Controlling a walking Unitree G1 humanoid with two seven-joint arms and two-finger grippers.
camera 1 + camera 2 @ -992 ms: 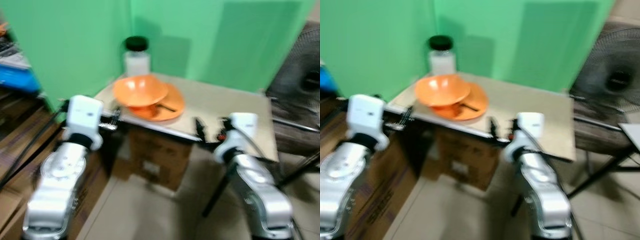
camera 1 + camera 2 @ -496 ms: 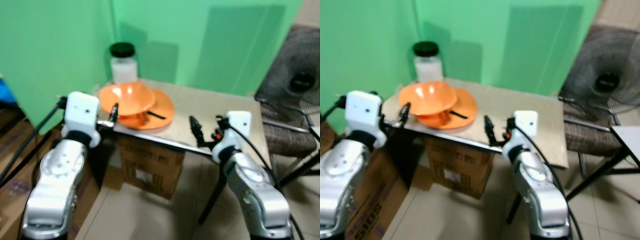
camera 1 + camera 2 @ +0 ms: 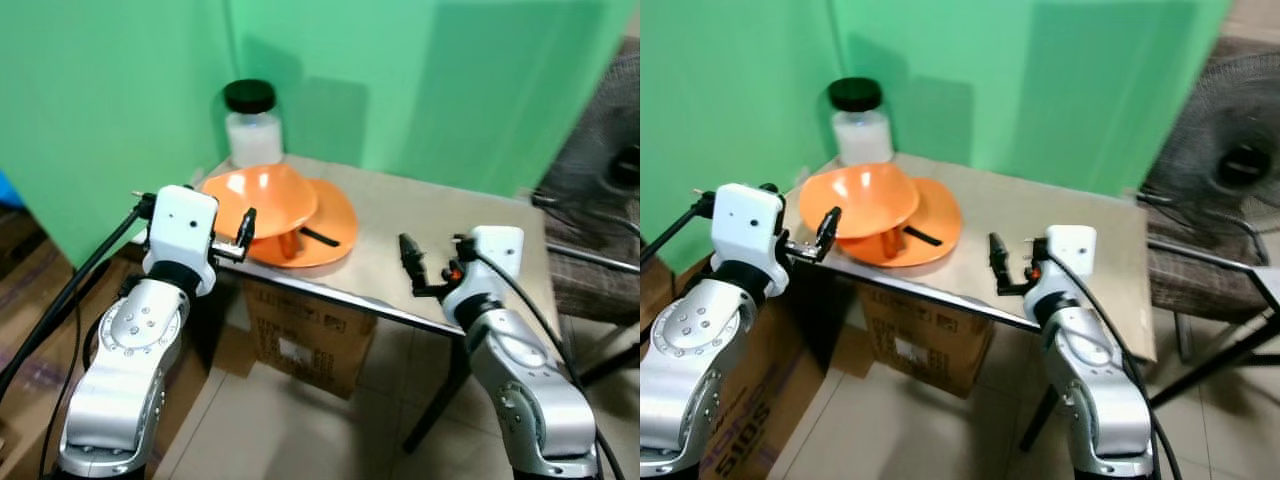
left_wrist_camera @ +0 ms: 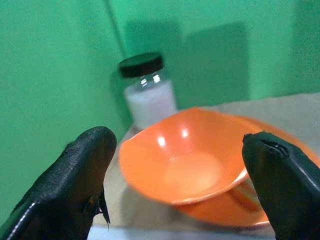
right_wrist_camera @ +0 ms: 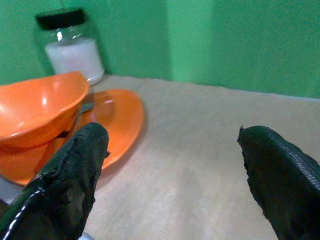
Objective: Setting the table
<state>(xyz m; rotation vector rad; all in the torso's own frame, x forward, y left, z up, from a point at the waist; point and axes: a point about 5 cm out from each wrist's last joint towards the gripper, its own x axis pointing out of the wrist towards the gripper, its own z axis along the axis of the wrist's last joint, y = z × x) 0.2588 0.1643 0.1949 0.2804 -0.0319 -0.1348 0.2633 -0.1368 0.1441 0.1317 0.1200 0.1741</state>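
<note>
Orange bowl sits tilted on the plate near the table's back-left corner, jar behind. Left gripper gapes empty at the bowl; right gripper spread empty over the front edge.

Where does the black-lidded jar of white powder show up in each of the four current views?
Left eye view: jar at the table's far left corner, behind the orange bowl.
Right eye view: same corner.
Left wrist view: behind the bowl, against the green wall.
Right wrist view: beyond the bowl and orange plate.
Shared landmark: the orange bowl.
</note>
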